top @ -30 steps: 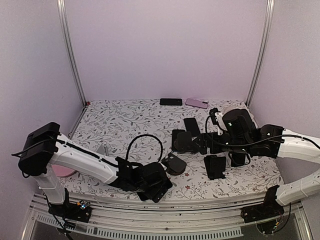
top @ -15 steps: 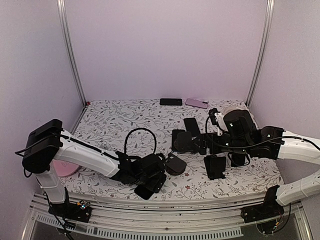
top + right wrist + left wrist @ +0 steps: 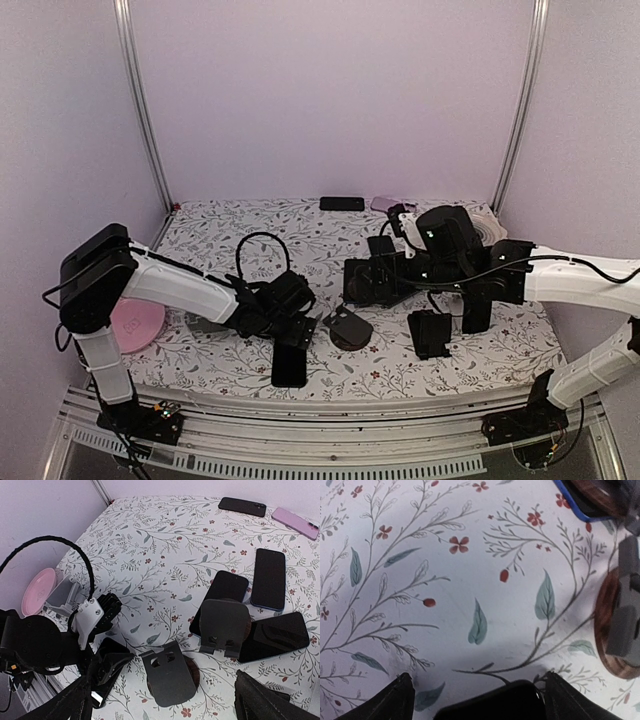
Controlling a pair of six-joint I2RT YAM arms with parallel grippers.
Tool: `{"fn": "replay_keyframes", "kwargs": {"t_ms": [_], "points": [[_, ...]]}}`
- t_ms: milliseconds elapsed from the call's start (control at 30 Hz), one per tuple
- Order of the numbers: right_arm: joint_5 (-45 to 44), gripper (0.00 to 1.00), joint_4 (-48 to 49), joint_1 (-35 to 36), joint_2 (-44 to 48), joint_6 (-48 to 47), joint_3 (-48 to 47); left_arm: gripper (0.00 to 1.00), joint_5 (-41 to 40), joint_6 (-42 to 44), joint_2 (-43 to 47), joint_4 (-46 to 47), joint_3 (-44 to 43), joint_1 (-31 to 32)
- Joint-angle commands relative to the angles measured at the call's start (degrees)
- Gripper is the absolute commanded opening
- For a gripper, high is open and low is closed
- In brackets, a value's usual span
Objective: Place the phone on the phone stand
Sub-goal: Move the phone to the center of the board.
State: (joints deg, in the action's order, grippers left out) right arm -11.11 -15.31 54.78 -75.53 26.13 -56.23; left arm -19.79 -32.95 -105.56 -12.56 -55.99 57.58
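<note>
left hand (image 3: 298,333) sat spread astride the far end of the flat black phone (image 3: 288,366), not pinching, phone lying on the floral worktop (image 3: 230,250) long axis toward the near edge, black wood-based phone stand (image 3: 347,327) just right of it, right hand (image 3: 167,700) spread, farther off.

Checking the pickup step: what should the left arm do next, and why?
Probably close the left tool on the black phone: its open fingers straddle the phone's end in the wrist view, and the phone lies flat on the table.

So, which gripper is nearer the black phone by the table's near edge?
Left. The left gripper is at the far end of the phone; the right gripper is raised, well to the right.
</note>
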Motion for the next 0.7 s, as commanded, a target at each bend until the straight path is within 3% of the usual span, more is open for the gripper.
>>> {"fn": "replay_keyframes", "kwargs": {"t_ms": [0, 267, 667], "points": [[0.8, 0.99, 5.6, -2.0, -2.3, -3.9, -3.3, 0.9, 0.3, 3.8, -3.8, -2.7, -2.2, -4.0], [2.2, 0.99, 10.1, -5.0, -4.3, -7.1, -4.6, 0.95, 4.3, 6.0, -5.9, -0.7, -5.1, -7.3], [2.7, 0.99, 10.8, -5.0, -3.8, -8.0, -4.2, 0.97, 5.1, 3.2, -3.3, -1.2, -4.0, -7.2]]}}
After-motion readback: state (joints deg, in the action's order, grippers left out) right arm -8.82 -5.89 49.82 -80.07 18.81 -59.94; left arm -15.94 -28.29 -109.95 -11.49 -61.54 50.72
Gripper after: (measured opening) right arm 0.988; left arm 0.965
